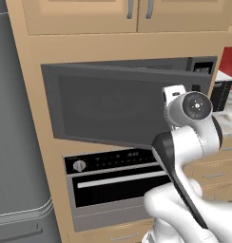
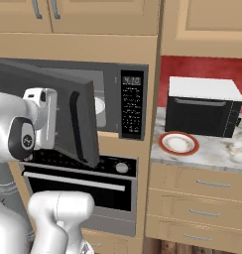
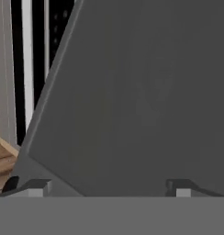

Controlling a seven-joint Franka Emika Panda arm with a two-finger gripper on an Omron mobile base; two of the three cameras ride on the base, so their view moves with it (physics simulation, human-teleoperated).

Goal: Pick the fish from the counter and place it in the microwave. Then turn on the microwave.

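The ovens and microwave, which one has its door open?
The wide dark grey built-in microwave, above the black oven. Its door swings out toward the robot. The black oven and the small countertop oven are closed.

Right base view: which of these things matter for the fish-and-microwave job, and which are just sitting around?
Job:
- microwave, its door swung open
- counter
- gripper, open, close against the door
The fish is not spotted.

Lying about:
- red-rimmed plate
- black toaster oven
- built-in oven
- upper cabinets
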